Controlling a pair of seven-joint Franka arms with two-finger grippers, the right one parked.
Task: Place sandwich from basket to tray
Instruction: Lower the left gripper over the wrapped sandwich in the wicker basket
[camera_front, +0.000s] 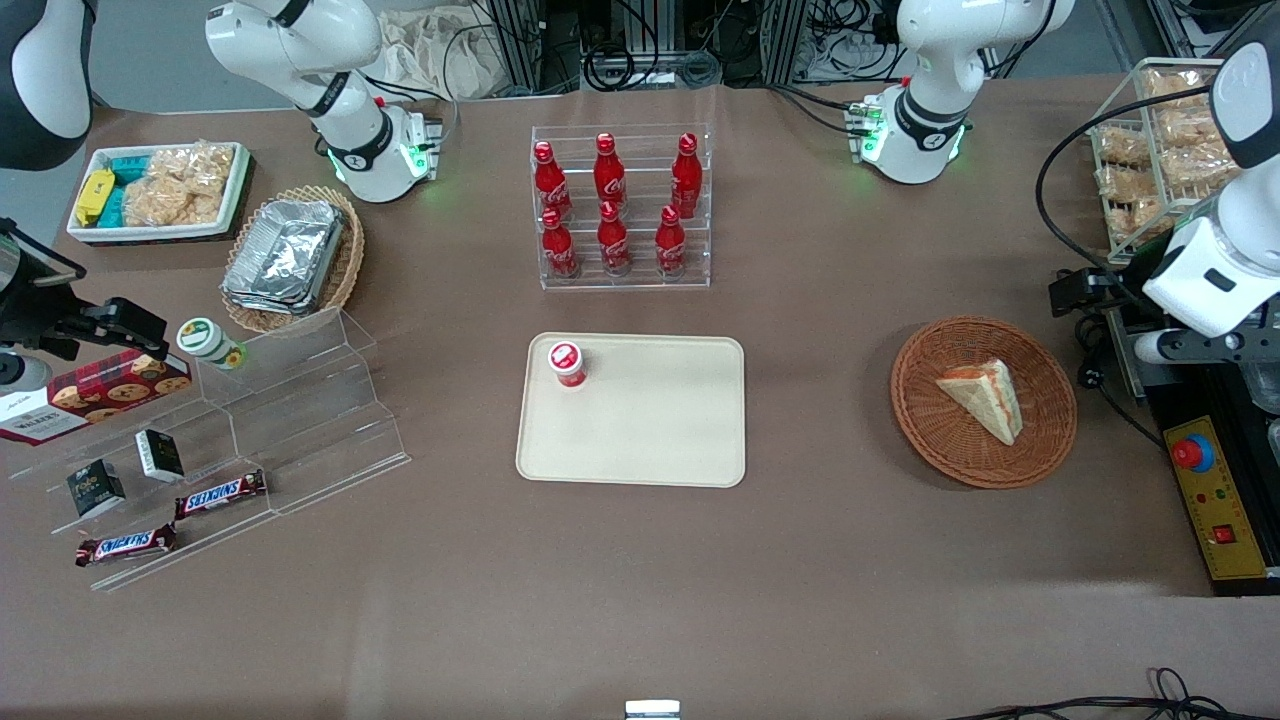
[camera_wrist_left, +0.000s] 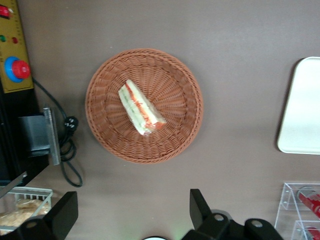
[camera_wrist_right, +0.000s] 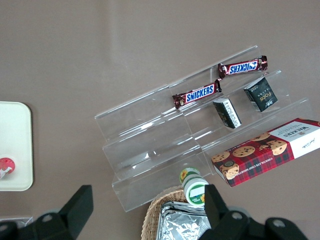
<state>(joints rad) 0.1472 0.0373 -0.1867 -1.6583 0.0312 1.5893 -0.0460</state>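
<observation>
sandwich (camera_front: 983, 397) sits in basket (camera_front: 1050, 440), nothing moved yet | gripper (camera_wrist_left: 131, 212) above table beside basket, fingers wide open, empty | tray (camera_front: 650, 440) waiting, just a red-capped cup (camera_front: 567, 364) on it

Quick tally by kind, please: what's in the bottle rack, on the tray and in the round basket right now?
Red bottles in the rack: 6
Red-capped cup on the tray: 1
Sandwich in the basket: 1
Total: 8
Tool open, above the table beside the basket.
</observation>
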